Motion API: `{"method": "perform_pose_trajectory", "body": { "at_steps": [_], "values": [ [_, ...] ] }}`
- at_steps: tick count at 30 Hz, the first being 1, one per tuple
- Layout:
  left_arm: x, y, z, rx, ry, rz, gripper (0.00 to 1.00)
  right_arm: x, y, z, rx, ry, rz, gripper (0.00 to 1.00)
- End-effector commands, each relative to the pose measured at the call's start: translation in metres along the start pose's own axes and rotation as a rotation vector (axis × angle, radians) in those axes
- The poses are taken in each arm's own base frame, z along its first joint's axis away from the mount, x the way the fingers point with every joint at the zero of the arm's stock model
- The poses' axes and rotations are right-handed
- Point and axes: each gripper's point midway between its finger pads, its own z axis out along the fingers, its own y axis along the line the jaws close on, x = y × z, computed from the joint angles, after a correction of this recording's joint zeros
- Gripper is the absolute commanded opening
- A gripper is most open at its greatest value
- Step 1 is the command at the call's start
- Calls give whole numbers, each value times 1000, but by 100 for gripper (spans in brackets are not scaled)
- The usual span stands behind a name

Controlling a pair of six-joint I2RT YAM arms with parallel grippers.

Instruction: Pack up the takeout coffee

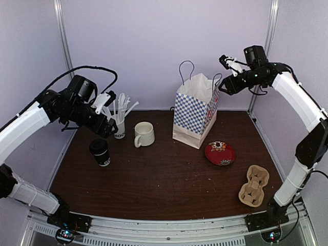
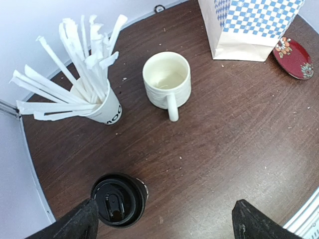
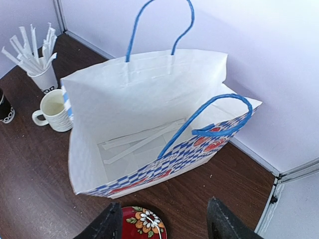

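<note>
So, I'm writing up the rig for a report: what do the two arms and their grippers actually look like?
Both arms, left arm and right arm, have smooth white tubular links joined by black joints. Thin black cables loop near each wrist. The left gripper and right gripper have dark, matte black fingers. No markings are legible.

Looks down on the whole table (image 1: 169, 174) from high behind, and closer from each wrist, both catching the mug (image 2: 167, 79).
</note>
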Motion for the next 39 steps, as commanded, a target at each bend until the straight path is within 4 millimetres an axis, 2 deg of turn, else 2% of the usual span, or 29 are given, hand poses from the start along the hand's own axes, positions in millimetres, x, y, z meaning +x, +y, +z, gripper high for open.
{"method": "perform_pose_trajectory", "body": {
  "at_steps": [1,6,14,18,20,24,30,35,39],
  "values": [
    [-9,-15,0,52,-49,26,98,-22,-26,19,56,-55,98,57],
    [-4,-24,3,86,-39,-3,97,-27,-26,43,6,-65,154,53],
    [2,-35,8,110,-18,-20,97,-29,-42,76,34,-69,217,43],
    [3,-38,10,119,-10,-22,98,-30,-35,86,-21,-81,209,24],
    [3,-39,11,121,-5,-20,98,-33,-27,83,-63,-92,219,13],
    [2,-40,11,124,-10,-17,97,-38,-5,66,-157,-135,203,0],
    [-6,-41,10,124,-32,-5,97,-49,36,27,-302,-202,156,0],
    [-20,-53,6,196,-94,5,96,-50,75,5,-429,-221,122,0],
    [-33,-52,-2,199,-114,-28,97,-46,110,-8,-530,-224,78,0]
  ]
}}
